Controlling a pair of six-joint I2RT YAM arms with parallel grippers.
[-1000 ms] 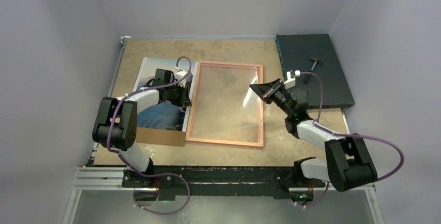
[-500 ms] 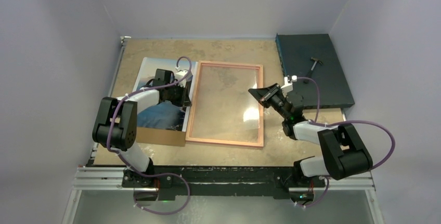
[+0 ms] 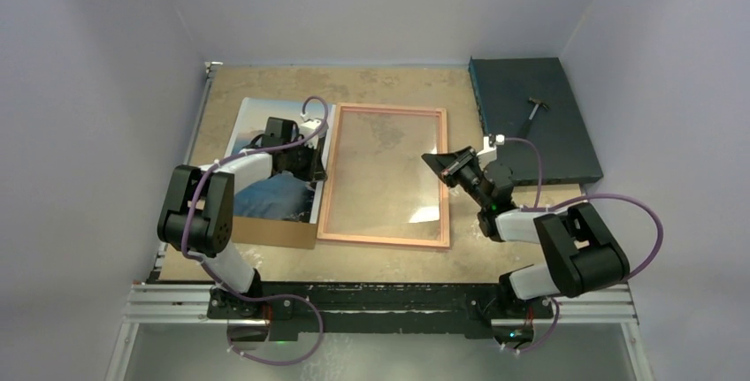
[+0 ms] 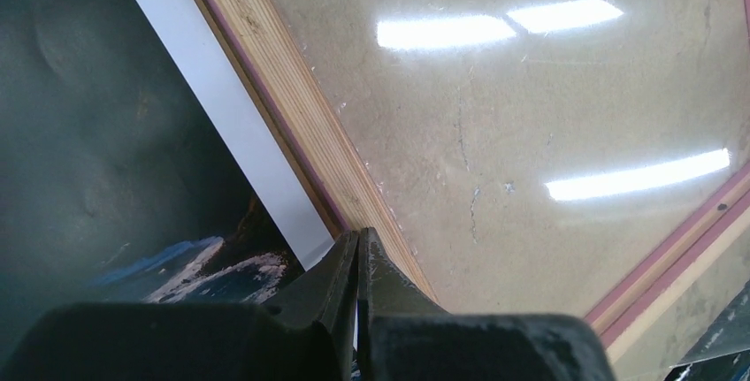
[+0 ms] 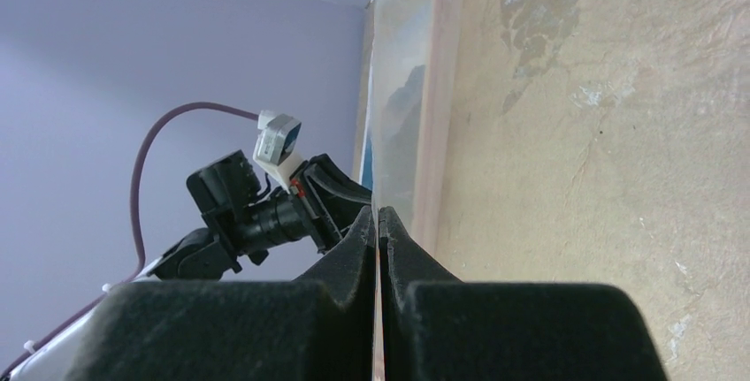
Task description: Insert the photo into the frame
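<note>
The frame (image 3: 380, 241) lies mid-table, wood-coloured side up, with its clear pane over it. The photo (image 3: 255, 125) lies left of it on a brown backing board (image 3: 274, 232). My left gripper (image 3: 309, 167) is shut at the photo's right edge, beside the frame's left rail. In the left wrist view its closed fingertips (image 4: 358, 240) are at the outer edge of the frame's left rail, with the photo's white border (image 4: 239, 133) alongside. My right gripper (image 3: 437, 161) is shut on the pane's right edge, well above the frame. In the right wrist view the pane's thin edge sits between the fingers of that gripper (image 5: 378, 215), and the pane (image 5: 438, 89) runs away edge-on.
A dark blue-green mat (image 3: 548, 147) lies at the back right with a small hammer-like tool (image 3: 536, 107) on it. Grey walls close in on the left, back and right. The left arm (image 5: 256, 213) shows across the frame in the right wrist view.
My right arm has folded in towards its base, and its gripper has moved slightly nearer above the frame's right edge. The glare on the pane has shifted. The left arm has not moved.
</note>
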